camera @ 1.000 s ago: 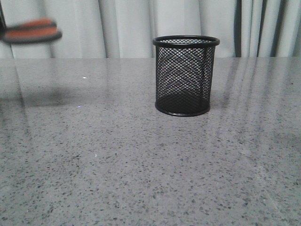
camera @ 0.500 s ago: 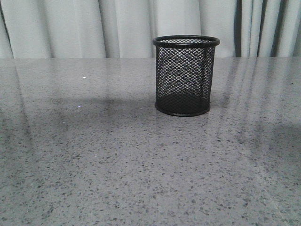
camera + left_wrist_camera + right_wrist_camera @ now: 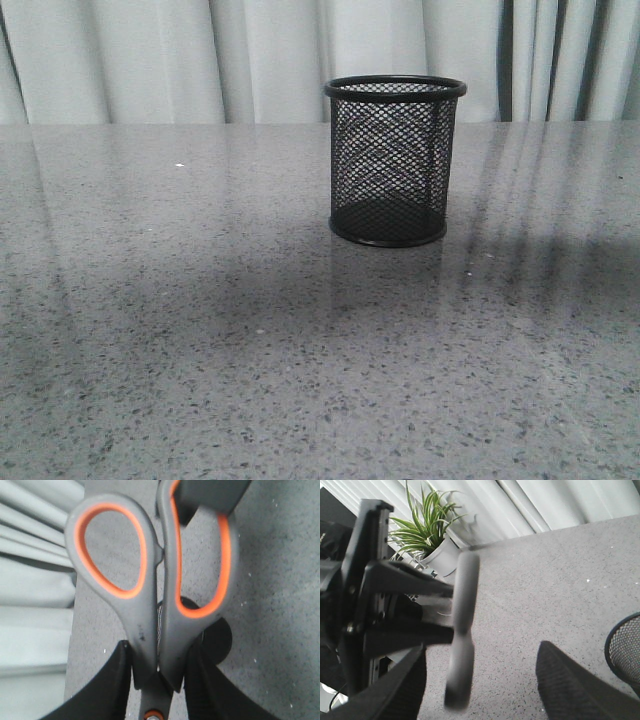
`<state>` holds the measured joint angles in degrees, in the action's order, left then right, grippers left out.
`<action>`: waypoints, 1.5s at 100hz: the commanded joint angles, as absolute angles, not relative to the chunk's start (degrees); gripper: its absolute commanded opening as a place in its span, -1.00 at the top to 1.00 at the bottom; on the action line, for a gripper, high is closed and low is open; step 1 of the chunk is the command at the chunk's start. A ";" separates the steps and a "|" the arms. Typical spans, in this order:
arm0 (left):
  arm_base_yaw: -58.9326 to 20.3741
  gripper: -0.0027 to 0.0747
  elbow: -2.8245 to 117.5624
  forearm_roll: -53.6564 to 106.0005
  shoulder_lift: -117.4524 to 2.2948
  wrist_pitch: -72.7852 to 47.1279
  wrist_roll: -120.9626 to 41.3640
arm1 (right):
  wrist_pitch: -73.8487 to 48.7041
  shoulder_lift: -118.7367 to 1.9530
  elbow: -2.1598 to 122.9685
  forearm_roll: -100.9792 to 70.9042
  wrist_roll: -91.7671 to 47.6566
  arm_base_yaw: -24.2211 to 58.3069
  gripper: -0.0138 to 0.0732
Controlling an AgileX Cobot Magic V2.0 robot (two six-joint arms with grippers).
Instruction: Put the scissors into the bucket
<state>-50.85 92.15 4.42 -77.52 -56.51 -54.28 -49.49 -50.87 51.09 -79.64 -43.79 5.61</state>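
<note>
The scissors (image 3: 150, 630), dark grey handles with orange linings, are gripped at the neck just above the red pivot by my left gripper (image 3: 159, 655), which is shut on them. They are in neither arm's reach of the front view, where no gripper shows. In the right wrist view the scissors' handle (image 3: 462, 630) shows edge-on and blurred between the spread fingers of my right gripper (image 3: 485, 700), which is open and not gripping it. The black mesh bucket (image 3: 394, 160) stands upright and empty on the table; its rim also shows in the right wrist view (image 3: 622, 650).
The grey speckled table (image 3: 200, 350) runs to pale curtains (image 3: 150, 60) at the back. A potted plant (image 3: 427, 525) stands beyond the table's edge. The left arm's dark body (image 3: 365, 605) is close beside the right gripper. A dark round shape (image 3: 220, 637) lies behind the handles.
The scissors' handles showed at the upper left of the front view a few seconds ago and have left that view. A broad shadow has spread rightward over the table.
</note>
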 commanded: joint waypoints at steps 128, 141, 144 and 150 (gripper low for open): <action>-13.12 -0.19 94.12 7.11 -72.85 -55.89 -32.74 | -59.16 -63.44 77.81 -38.39 -27.26 5.29 0.79; -6.27 -0.19 94.12 9.46 -70.90 -57.75 -32.74 | -65.55 -67.25 81.90 -33.51 -24.70 5.29 0.79; -5.10 -0.19 94.12 9.72 -70.37 -57.98 -32.74 | -66.76 -67.97 82.40 -33.26 -24.58 5.29 0.79; -3.08 -0.19 94.12 9.73 -69.56 -58.23 -32.74 | -67.85 -69.38 82.83 -33.25 -24.58 5.40 0.79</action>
